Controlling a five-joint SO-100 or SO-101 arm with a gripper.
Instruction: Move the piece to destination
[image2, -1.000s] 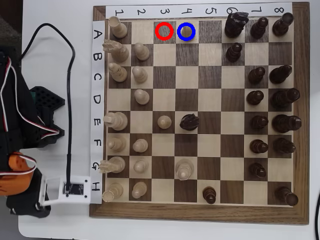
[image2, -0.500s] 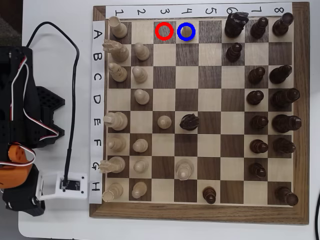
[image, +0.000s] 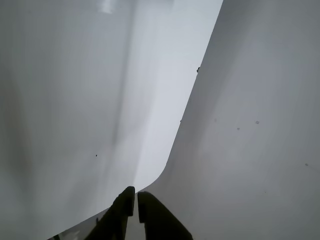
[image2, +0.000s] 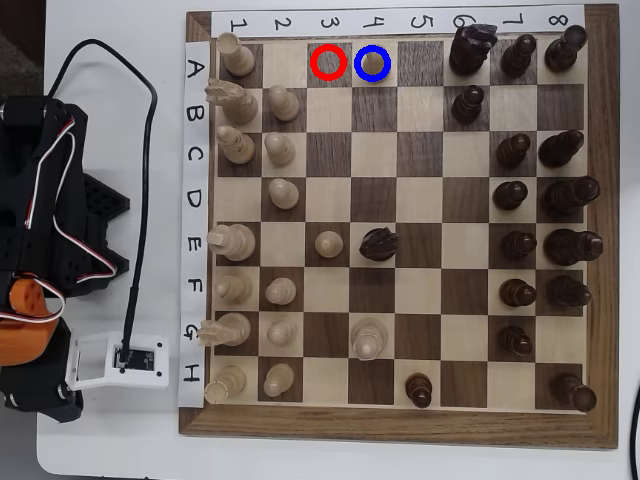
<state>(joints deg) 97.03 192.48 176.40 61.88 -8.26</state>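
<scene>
The piece (image2: 372, 63), a small pale pawn, stands inside the blue ring on the destination (image2: 383, 52), a light square in the board's top row in the overhead view. The dark square ringed in red (image2: 327, 62) beside it holds nothing. My arm (image2: 35, 250) is folded on the white table left of the board, well away from the pawn. In the wrist view my gripper (image: 134, 196) shows as two dark fingers at the bottom edge, shut with only a thin slit and nothing between them, over the table's rounded corner.
The chessboard (image2: 395, 425) carries pale pieces in its left columns and dark ones on the right. A pale pawn (image2: 328, 243) and a dark knight (image2: 378, 243) stand mid-board. A black cable (image2: 148, 130) loops to the white wrist camera mount (image2: 110, 360).
The arm has drawn back to the left, the white camera mount sliding left and slightly up. No piece on the board has moved.
</scene>
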